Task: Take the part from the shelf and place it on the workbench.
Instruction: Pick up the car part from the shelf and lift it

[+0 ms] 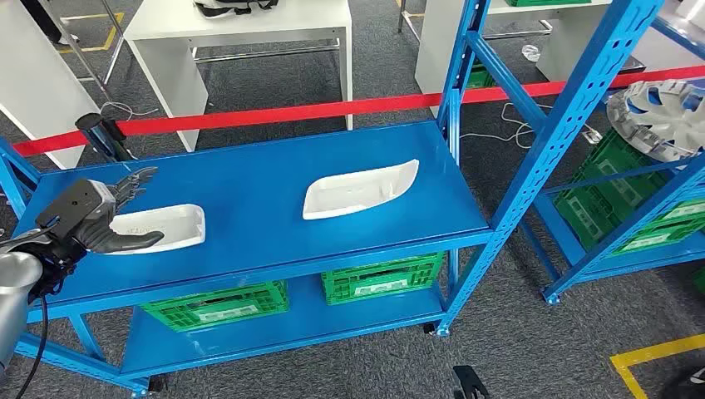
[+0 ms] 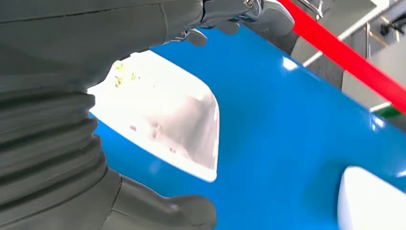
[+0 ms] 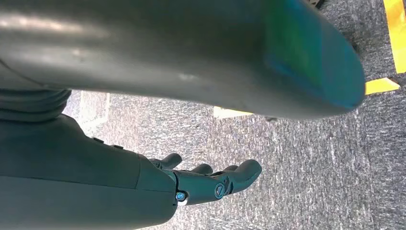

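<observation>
Left hand (image 1: 106,218) over the white part (image 1: 163,229) at the shelf's (image 1: 249,199) left end, fingers spread, holding nothing.

Thumb below the part's near edge, fingers (image 1: 133,184) above its far side; contact impossible to tell. Second white part (image 1: 359,189) lying toward the shelf's right end, well apart. Right hand (image 3: 210,179) hanging over grey carpet (image 3: 311,158), fingers loosely curled, empty. Red tape (image 1: 332,108) beyond the shelf's back edge.

A workshop or factory floor: blue steel shelving (image 1: 532,158), green crates (image 1: 218,304), red barrier tape (image 1: 274,114), yellow floor marking (image 1: 657,353) at 5 o'clock.
</observation>
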You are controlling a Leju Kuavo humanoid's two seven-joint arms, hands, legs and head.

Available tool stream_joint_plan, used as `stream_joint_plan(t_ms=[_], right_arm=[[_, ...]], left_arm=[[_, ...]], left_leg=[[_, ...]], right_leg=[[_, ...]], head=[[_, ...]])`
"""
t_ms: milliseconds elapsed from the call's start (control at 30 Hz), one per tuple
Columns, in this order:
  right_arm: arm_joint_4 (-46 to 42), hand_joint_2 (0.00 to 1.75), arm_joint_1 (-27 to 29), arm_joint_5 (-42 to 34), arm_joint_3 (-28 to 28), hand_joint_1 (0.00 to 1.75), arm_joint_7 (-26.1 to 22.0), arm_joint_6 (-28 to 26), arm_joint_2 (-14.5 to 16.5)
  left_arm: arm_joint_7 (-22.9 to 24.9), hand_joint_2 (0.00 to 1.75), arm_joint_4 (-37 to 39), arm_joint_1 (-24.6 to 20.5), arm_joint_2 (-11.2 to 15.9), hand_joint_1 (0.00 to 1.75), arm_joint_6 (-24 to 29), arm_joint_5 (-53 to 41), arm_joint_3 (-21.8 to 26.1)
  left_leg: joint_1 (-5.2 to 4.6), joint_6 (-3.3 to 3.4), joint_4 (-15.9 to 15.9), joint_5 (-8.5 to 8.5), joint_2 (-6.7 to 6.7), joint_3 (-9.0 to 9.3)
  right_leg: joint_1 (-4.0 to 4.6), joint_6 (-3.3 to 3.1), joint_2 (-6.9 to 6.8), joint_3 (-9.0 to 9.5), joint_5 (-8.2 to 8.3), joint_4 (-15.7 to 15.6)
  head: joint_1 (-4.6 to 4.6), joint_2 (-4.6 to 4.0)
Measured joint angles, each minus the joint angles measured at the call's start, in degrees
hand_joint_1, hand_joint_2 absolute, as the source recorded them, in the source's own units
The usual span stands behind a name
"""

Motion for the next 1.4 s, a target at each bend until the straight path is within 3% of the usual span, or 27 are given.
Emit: stream_joint_plan(t_ms=[167,433,767,1000,1233,1400], right_arm=[[0.00,0.00,-0.03,0.18,-0.01,0.00,-0.18,0.01,-0.08],[0.00,0.00,0.19,1.30,-0.01,0.00,-0.91,0.12,-0.21],[0.00,0.00,0.15,1.04,-0.01,0.00,-0.20,0.17,-0.28],[0.00,0.00,0.15,0.77,-0.01,0.00,0.03,-0.41,-0.28],[0.00,0.00,-0.01,1.19,-0.01,0.00,0.20,-0.55,-0.26],[0.00,0.00,-0.08,1.27,-0.01,0.00,0.17,-0.55,-0.24]], left_arm=[[-0.04,1.75,-1.76,1.22,0.43,0.00,-0.59,-1.12,-0.29],[-0.79,1.75,-8.23,6.44,4.07,0.00,-2.36,-2.40,-0.61],[0.59,1.75,-12.06,8.60,4.42,0.00,-1.02,-7.01,-0.90],[3.10,1.75,-12.19,8.31,2.73,0.00,12.04,-16.97,-2.59],[12.27,1.75,-12.52,8.33,-2.01,0.00,42.11,-33.34,-4.55],[13.75,1.75,-12.44,8.37,-3.89,0.00,46.06,-35.97,-6.25]], left_leg=[[0.00,0.00,-0.02,0.00,0.02,-0.08],[0.00,-0.02,-0.06,0.00,0.07,0.00],[-0.01,-0.01,-0.04,0.00,0.05,0.00],[-0.03,-0.01,-0.03,0.00,0.06,0.02],[-0.04,0.00,-0.03,-0.01,-0.02,-0.01],[-0.04,0.02,-0.03,-0.02,0.01,0.00]], right_leg=[[0.01,0.00,0.01,0.01,0.00,0.00],[0.07,-0.01,0.07,-0.05,-0.01,0.00],[0.02,0.00,0.05,-0.06,0.00,-0.01],[0.03,0.00,0.05,-0.06,0.00,-0.01],[0.00,0.00,-0.02,-0.04,0.00,-0.01],[-0.01,0.01,0.00,-0.05,0.00,-0.01]], head=[[-0.01,0.00],[-0.01,0.00],[-0.01,0.00],[-0.01,0.00],[0.00,0.00],[0.00,0.00]])
